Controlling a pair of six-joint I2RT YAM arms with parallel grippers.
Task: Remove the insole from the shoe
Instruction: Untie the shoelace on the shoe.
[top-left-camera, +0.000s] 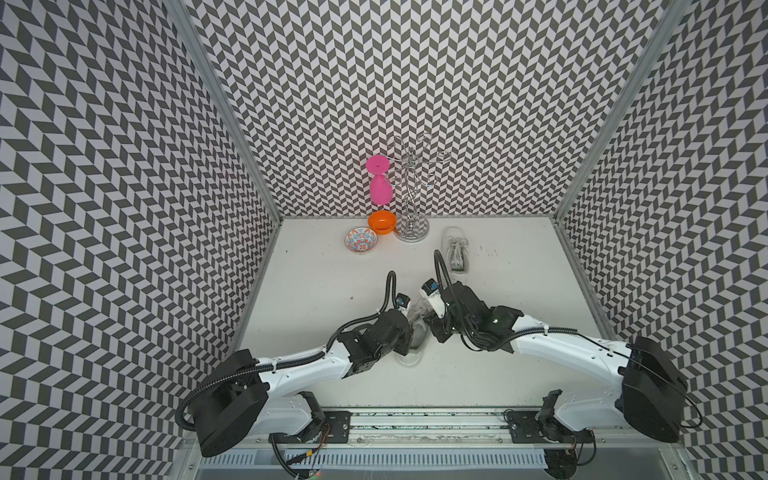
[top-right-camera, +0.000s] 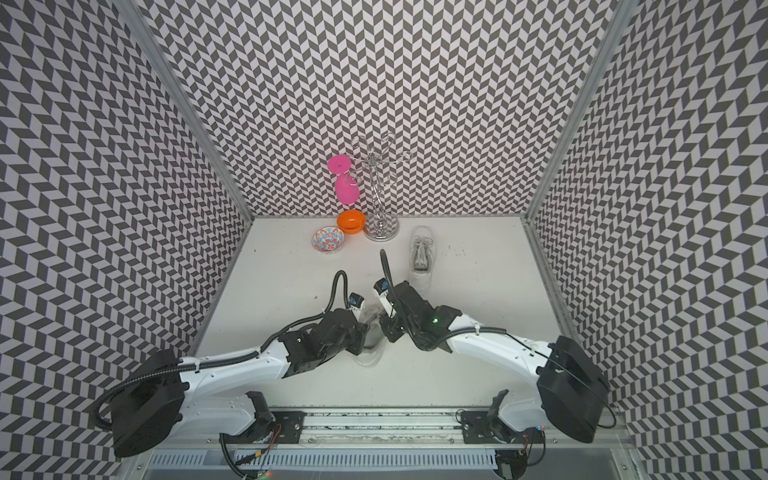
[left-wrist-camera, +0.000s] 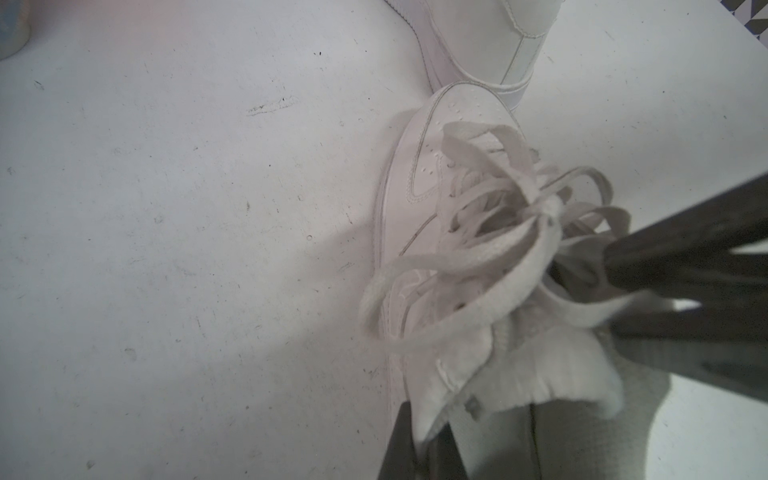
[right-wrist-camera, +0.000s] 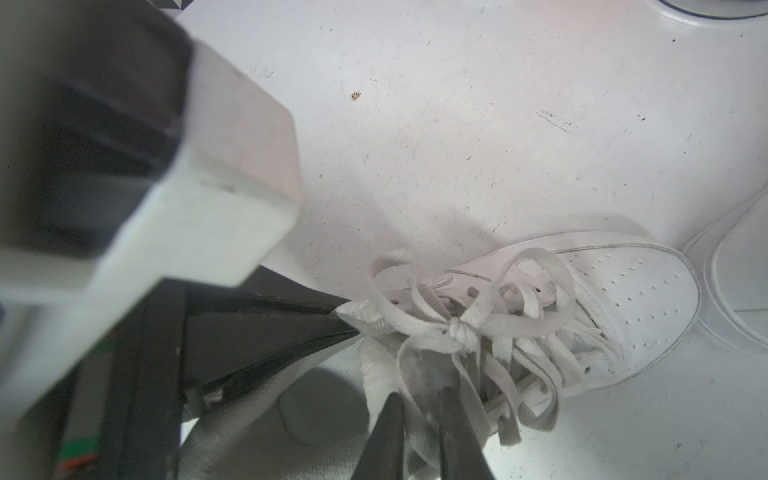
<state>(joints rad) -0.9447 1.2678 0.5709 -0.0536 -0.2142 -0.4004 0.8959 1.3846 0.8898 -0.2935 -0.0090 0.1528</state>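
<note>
A white lace-up shoe (top-left-camera: 409, 358) lies at the table's middle, toe pointing away, between my two arms. Its grey insole (right-wrist-camera: 324, 409) with an oval heel patch shows inside the opening, still lying in the shoe. My left gripper (left-wrist-camera: 426, 415) is shut on a white flap of the shoe's upper beside the laces (left-wrist-camera: 490, 257). My right gripper (right-wrist-camera: 419, 392) is closing its jaws around a white lace at the opposite side of the opening. In both top views the arms hide most of the shoe (top-right-camera: 368, 358).
A second white shoe (top-left-camera: 457, 254) stands further back on the right. Along the back wall are a chrome wire rack (top-left-camera: 411, 226) with a pink glass (top-left-camera: 380, 188) hung on it, an orange bowl (top-left-camera: 381, 222) and a patterned bowl (top-left-camera: 360, 241).
</note>
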